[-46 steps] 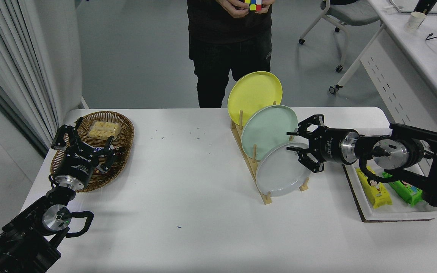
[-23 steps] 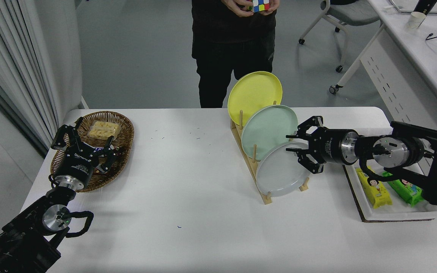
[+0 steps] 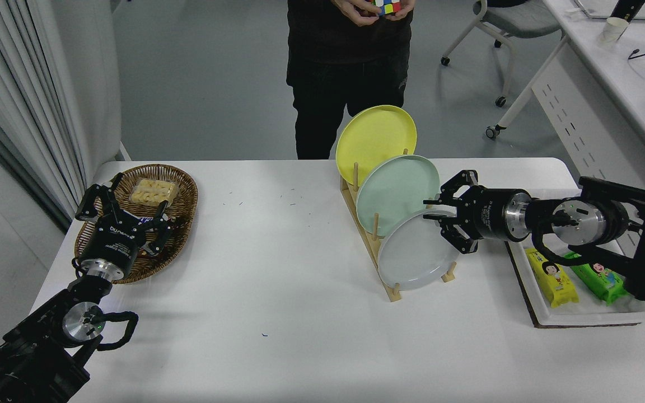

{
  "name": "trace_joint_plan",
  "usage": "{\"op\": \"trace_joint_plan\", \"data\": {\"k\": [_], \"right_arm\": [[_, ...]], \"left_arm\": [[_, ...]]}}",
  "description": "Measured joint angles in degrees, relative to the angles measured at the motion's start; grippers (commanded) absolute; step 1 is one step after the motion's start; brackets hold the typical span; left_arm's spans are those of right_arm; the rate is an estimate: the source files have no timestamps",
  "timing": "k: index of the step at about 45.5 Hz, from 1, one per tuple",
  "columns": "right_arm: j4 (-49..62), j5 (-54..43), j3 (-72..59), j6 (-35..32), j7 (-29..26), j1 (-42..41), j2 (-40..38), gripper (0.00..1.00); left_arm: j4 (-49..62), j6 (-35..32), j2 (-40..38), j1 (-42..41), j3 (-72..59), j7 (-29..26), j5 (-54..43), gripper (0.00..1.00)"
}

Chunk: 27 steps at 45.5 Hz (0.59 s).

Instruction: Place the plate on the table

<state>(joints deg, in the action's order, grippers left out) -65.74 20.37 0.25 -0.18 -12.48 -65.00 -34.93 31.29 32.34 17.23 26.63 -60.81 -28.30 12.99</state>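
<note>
right gripper (image 3: 433, 219) fingers nearly closed, left gripper (image 3: 126, 209) parked

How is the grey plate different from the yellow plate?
The pale grey plate stands at the near end of the wooden rack, while the yellow plate stands at the far end. The nearly closed right gripper is at the grey plate's rim; nothing is near the yellow one. Both are round and stand on edge.

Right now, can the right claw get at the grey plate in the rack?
Probably yes: the right claw is open at the grey plate's upper right rim, with nothing between them; the mint-green plate stands just behind.
</note>
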Motion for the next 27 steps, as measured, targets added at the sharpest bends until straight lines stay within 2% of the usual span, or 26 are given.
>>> {"op": "trace_joint_plan", "data": {"k": [27], "right_arm": [[0.0, 0.1, 0.0, 0.0, -1.5, -0.2, -0.2, 0.18]], "left_arm": [[0.0, 0.0, 0.0, 0.0, 0.0, 0.0, 0.0, 0.98]]}}
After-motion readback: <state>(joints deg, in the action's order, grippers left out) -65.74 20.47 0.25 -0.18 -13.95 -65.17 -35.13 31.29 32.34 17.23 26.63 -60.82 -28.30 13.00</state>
